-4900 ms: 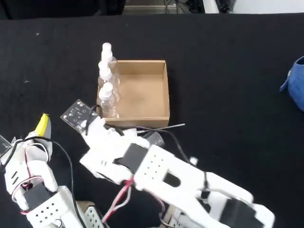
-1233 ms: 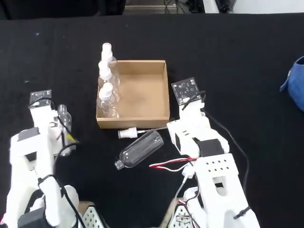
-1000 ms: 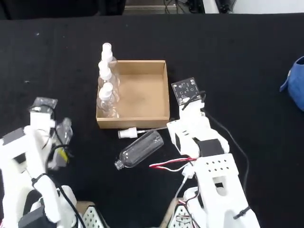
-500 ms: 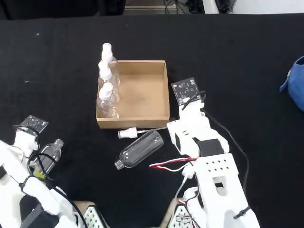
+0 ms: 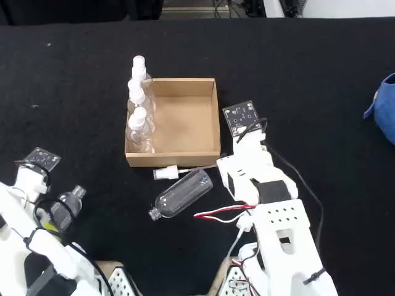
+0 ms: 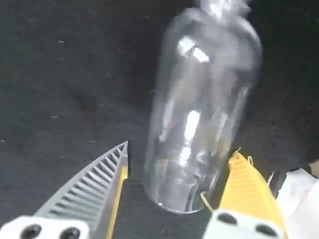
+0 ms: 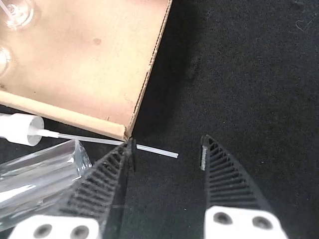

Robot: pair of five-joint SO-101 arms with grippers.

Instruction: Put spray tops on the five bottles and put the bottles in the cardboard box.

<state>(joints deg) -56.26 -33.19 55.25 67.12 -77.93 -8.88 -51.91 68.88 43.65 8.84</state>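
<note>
left pincer (image 6: 179, 152) open around a clear bottle (image 6: 202, 114), neck cut off in its wrist view; right pincer (image 7: 167, 143) released beside the cardboard box (image 7: 99, 64).

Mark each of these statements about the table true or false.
1. Three capped bottles stand along one wall inside the cardboard box. True.
2. The lying bottle in front of the box wears a spray top. False: its neck is bare, and a loose spray top lies beside it.
3. The right gripper holds that loose spray top. False: it is open and empty near the box corner.
4. The left gripper has a topless bottle between its fingers. True.
</note>
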